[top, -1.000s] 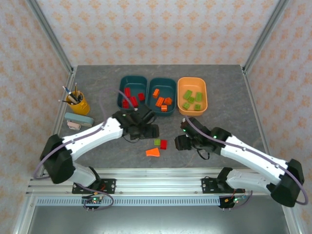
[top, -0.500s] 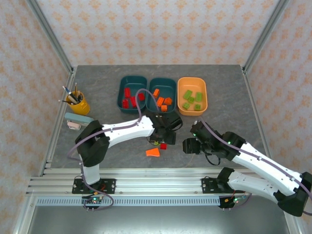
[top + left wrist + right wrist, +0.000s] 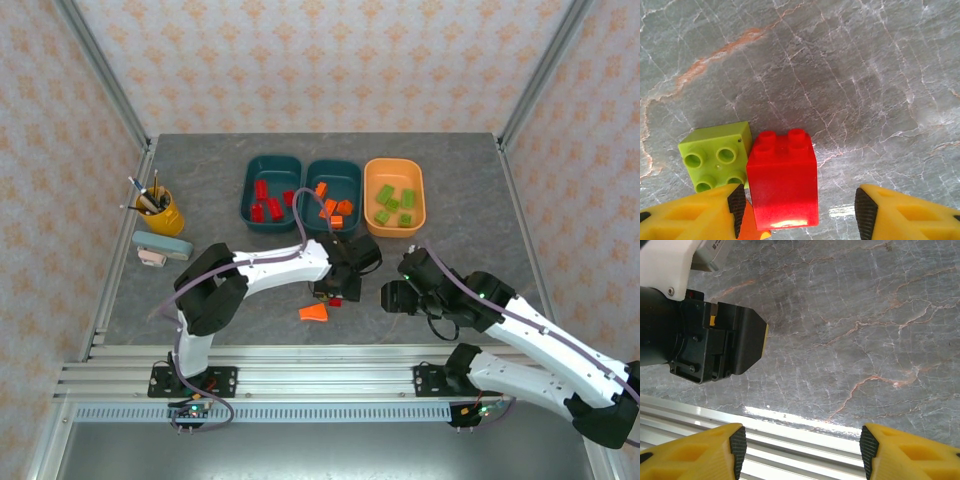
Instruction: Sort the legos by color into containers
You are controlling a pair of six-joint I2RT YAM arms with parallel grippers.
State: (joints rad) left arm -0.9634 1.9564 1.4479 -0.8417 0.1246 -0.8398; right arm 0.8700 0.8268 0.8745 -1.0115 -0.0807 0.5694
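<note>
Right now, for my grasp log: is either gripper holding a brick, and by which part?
Nothing is held. The left gripper is open around the red brick; the right gripper is open, empty.

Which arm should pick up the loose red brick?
Left. The left gripper is open with the red brick between its fingers; the right gripper is open over bare table, away from the brick.

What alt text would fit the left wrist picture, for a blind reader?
A red brick lies on a grey marbled table between the open yellow fingers of the left gripper. A light green brick sits against it, and an orange piece peeks out below.
</note>
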